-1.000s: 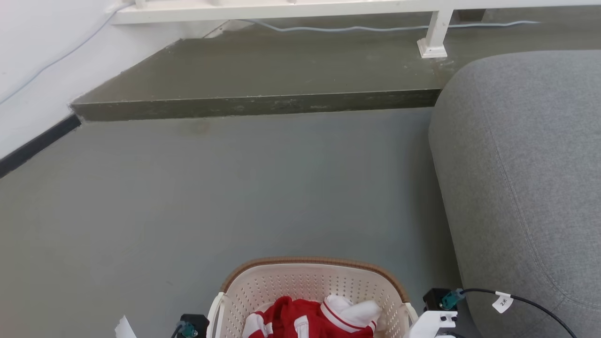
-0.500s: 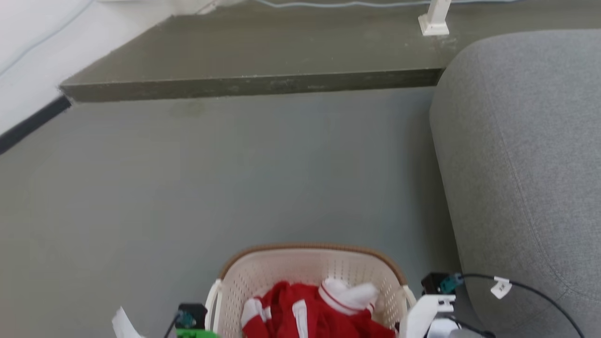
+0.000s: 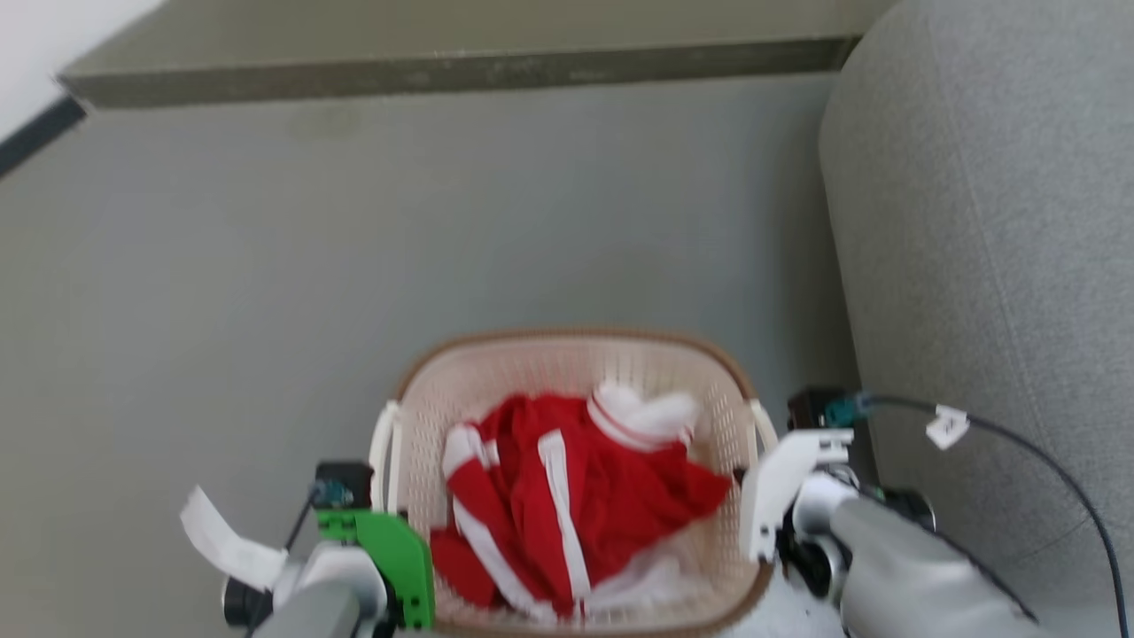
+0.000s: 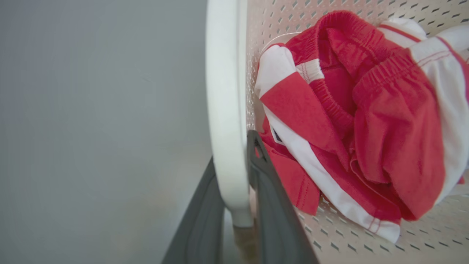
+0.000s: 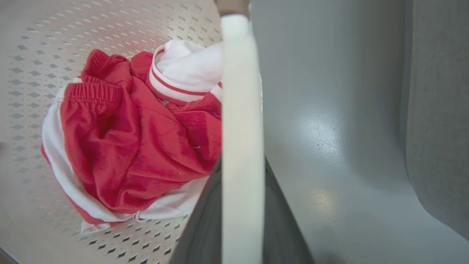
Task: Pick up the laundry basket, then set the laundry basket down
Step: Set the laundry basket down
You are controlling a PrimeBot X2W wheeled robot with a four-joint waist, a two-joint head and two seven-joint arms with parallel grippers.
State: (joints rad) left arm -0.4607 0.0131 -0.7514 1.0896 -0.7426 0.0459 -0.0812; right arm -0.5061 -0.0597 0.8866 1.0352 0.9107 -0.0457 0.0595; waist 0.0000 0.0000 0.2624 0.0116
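The laundry basket [image 3: 567, 354], cream with a brown rim, sits low in the head view with red and white clothes [image 3: 567, 478] inside. My left gripper [image 3: 390, 540], with a green part, is at its left handle [image 3: 383, 439]. My right gripper [image 3: 764, 505] is at the right handle [image 3: 762, 416]. In the left wrist view, the dark fingers [image 4: 271, 209] of my left gripper [image 4: 234, 209] clamp the white handle [image 4: 223, 110]. The right wrist view shows the right gripper [image 5: 242, 223] shut on the other white handle [image 5: 242, 128]. Whether the basket rests on the floor is unclear.
A grey sofa [image 3: 983, 266] stands close on the right of the basket. A raised step [image 3: 443, 75] crosses the far side, and a wall with black skirting [image 3: 35, 133] is at the far left. Grey floor [image 3: 354, 248] lies ahead. A tagged cable [image 3: 948, 427] trails from the right arm.
The head camera has tipped downward, so the step has slid up the picture and the whole basket and both arms now show. The grippers have stayed at the handles.
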